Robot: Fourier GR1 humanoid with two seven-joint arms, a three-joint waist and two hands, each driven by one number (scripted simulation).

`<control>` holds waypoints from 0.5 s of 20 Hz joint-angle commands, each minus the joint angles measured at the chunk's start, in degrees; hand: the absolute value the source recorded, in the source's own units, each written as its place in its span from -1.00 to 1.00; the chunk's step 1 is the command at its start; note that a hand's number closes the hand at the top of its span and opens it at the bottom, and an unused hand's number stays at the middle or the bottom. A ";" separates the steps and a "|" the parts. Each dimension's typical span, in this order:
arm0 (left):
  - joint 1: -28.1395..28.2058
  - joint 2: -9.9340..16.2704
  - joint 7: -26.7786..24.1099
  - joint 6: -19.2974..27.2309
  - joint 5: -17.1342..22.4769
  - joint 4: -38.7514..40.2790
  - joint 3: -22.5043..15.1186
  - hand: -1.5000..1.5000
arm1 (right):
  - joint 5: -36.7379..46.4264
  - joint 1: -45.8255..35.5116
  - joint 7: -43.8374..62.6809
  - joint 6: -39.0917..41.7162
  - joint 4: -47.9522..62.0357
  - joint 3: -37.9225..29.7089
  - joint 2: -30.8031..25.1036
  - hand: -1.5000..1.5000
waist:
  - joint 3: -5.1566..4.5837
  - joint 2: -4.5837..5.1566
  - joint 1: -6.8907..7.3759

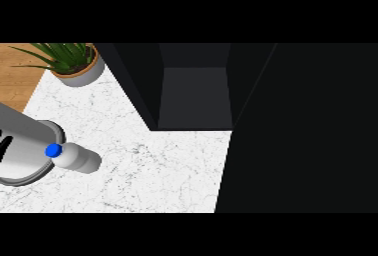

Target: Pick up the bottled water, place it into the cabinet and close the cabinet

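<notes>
Grey rounded shape shows at the left edge; whether it is an object, or a forearm with its hand open or closed, cannot be told; just beside it the bottled water (pixel 74 157), blue-capped, stands on the white marble counter (pixel 162 170); beyond, the dark cabinet (pixel 196 90) stands open; a potted plant (pixel 74 62) sits at the counter's far left corner.

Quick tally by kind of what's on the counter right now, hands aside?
Bottled water: 1, blue cap, beside the grey rounded shape at the view's left
Potted plant: 1, far left corner
Cabinet: 1, dark, standing open
Grey rounded shape: at the left edge, whether an object or a forearm cannot be told
Total: 3, or 4 if the grey shape is an object on the counter
</notes>
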 commanded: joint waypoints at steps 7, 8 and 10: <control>-4.63 1.27 -12.27 -3.15 -9.62 21.76 -0.53 -1.00 | 6.32 -2.07 4.64 -3.55 -4.81 4.47 -0.37 -1.00 | -0.05 0.02 -0.12; -5.65 1.08 -15.75 -4.42 -11.04 26.34 -1.30 -1.00 | 5.68 -5.71 7.50 -3.97 -3.44 2.13 -0.13 -1.00 | -0.11 0.13 -0.16; -8.17 3.58 -15.48 -4.60 -10.34 29.99 0.11 -1.00 | 6.57 -5.03 10.96 -4.76 -8.43 3.14 -1.12 -1.00 | -0.10 0.02 -0.35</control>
